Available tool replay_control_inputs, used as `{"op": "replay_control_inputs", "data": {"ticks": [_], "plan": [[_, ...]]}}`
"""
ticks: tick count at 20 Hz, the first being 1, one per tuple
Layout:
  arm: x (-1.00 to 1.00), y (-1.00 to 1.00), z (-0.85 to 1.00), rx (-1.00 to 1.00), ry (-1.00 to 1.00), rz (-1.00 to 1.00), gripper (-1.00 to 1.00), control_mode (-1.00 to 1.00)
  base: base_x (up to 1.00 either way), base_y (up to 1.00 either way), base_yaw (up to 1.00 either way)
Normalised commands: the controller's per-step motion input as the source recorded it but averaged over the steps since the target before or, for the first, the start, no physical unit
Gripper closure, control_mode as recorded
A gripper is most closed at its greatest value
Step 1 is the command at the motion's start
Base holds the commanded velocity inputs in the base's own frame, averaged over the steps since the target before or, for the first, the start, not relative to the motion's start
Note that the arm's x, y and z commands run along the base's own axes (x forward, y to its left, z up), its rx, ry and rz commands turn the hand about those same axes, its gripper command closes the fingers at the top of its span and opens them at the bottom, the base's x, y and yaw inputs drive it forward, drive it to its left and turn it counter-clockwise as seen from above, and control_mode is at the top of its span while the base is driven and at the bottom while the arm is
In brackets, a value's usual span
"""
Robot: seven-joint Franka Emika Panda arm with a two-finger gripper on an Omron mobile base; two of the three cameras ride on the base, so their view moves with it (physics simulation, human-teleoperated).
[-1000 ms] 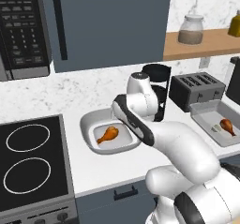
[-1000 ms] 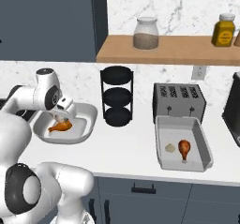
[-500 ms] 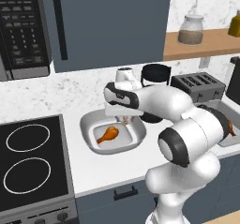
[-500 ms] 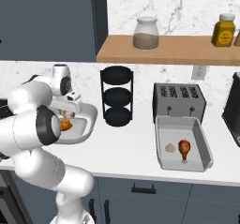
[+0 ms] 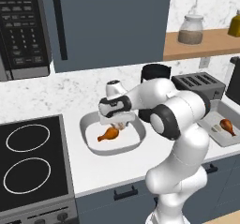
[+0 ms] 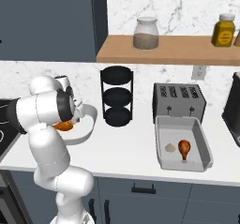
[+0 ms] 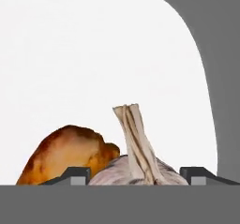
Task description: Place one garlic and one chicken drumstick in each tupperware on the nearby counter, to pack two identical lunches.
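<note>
My gripper hangs low over the rounded oval tupperware on the white counter, shut on a garlic. The bulb sits between the two fingertips with its dry stem pointing up the hand view. A chicken drumstick lies in this dish right beside the bulb, also seen as the drumstick and drumstick. I cannot tell whether the garlic touches the dish floor. To the right, the rectangular tupperware holds a second garlic and a second drumstick.
A black three-tier rack stands just right of the oval dish, and a dark toaster behind the tray. The stove top lies left of the dish. A wooden shelf with jars hangs above.
The arm has swung upright and its hand has come down and left over the middle of the oval dish, garlic still between the fingers. Drumsticks and tray contents have not moved.
</note>
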Motion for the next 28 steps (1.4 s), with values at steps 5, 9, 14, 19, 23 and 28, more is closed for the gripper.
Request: {"op": "replay_control_inputs", "data": {"ticks": [5,9,14,19,23,28], "plan": [[-0.08,0.0,-0.09,0.03,-0.04,0.01,1.0,-1.0,0.0,0.0,0.0],[-0.17,0.0,0.0,0.0,0.0,0.0,1.0,-1.0,0.0,0.0,0.0],[-0.06,-0.18,0.07,0.01,0.0,-0.03,1.0,-1.0,0.0,0.0,0.0],[-0.01,-0.04,0.0,0.01,0.0,-0.01,-1.0,-1.0,0.0,0.0,0.0],[-0.09,0.0,0.0,0.0,0.0,0.0,-1.0,-1.0,0.0,0.0,0.0],[-0.33,0.0,0.04,0.0,-0.03,0.0,-1.0,-1.0,0.0,0.0,0.0]]}}
